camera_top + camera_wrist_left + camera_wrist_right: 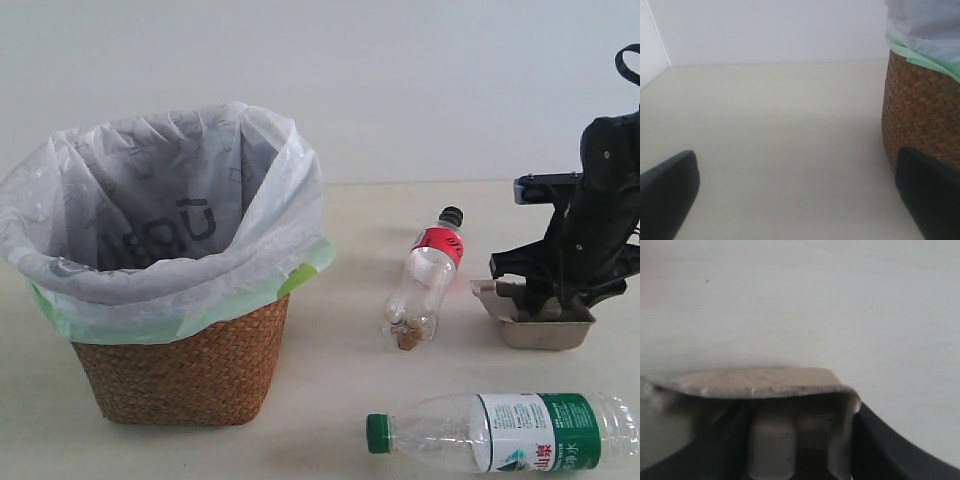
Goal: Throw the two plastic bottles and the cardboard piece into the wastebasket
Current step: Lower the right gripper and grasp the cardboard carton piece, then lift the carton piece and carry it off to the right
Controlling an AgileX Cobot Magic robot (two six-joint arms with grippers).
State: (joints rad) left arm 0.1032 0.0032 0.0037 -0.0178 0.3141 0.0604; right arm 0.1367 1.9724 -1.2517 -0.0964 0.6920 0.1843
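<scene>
The cardboard piece (540,325) lies on the table at the right, a grey-brown pulp tray. My right gripper (545,303) is lowered into it and has closed on its wall. In the right wrist view one finger (900,445) is just outside the end wall of the cardboard piece (755,382), and the other is low inside it. The smaller bottle (425,280), with a black cap and red label, lies left of the tray. The longer green-capped bottle (510,432) lies at the front. The wastebasket (185,375) stands at the left. My left gripper (800,210) is open beside the wastebasket (922,115).
A pale wall runs behind the light table (340,400). The white bag liner (160,220) flares wide over the basket rim. Bare tabletop (775,135) stretches in front of the left gripper.
</scene>
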